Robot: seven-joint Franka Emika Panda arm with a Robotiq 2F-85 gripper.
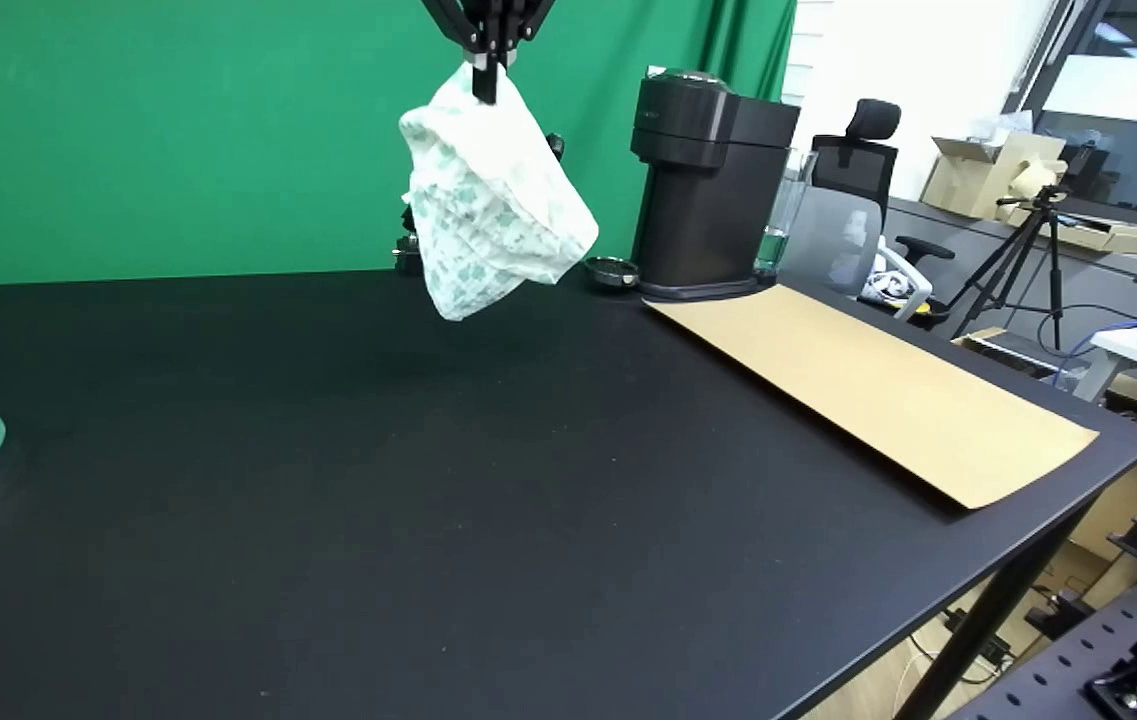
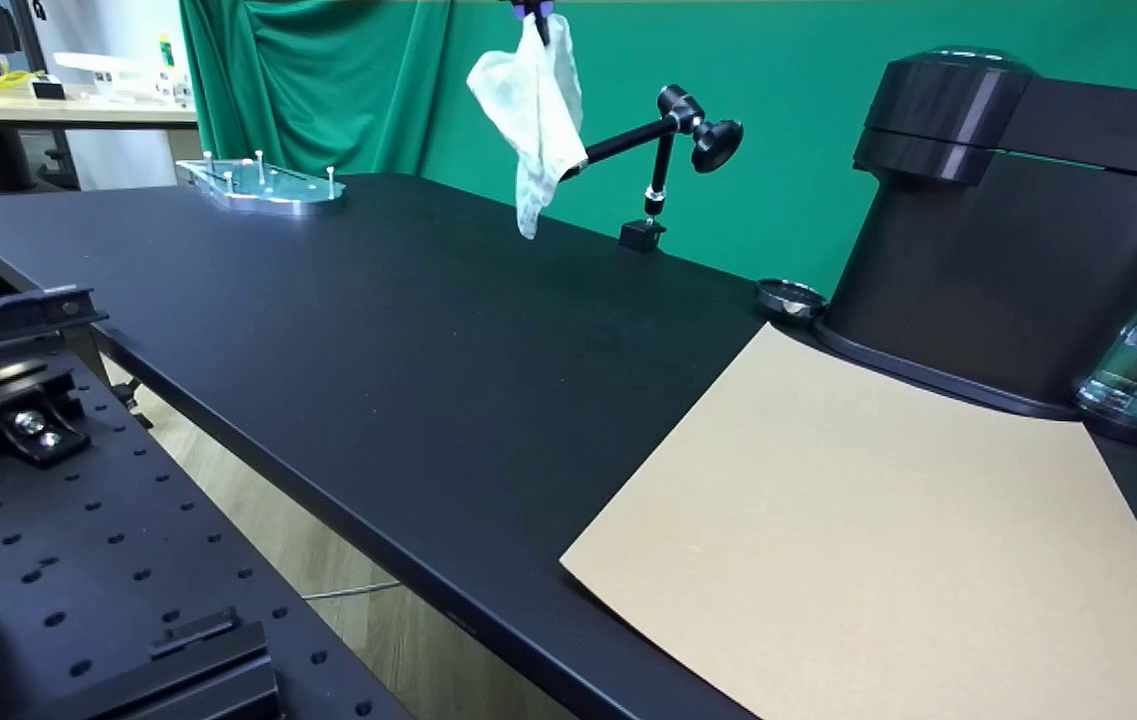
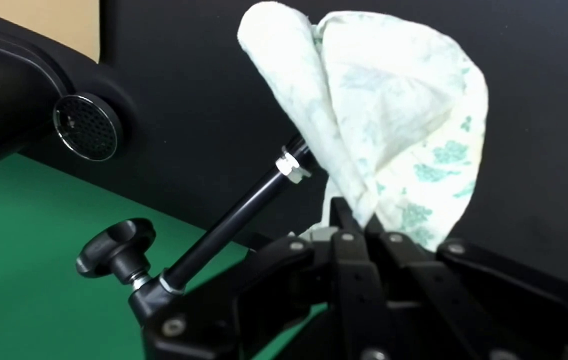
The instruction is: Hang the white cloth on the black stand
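While the gripper point(image 3: 358, 214) is pinching the top of the white cloth point(image 1: 498, 200), which is showing a green print, the cloth is hanging in loose folds above the dark worktop point(image 1: 378, 480). Rising from the worktop's back edge, the black stand point(image 2: 661, 165) is slanting toward the cloth, whose folds are hiding the stand's tip in the wrist view; whether the two are touching cannot be told. Nearby, a coffee machine point(image 1: 703, 190) is standing before a green curtain point(image 1: 178, 130), just beside a brown sheet point(image 1: 878, 390).

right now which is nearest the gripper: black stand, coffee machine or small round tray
The black stand: in the wrist view its rod runs behind the white cloth the gripper holds. The coffee machine and small round tray stand farther off.
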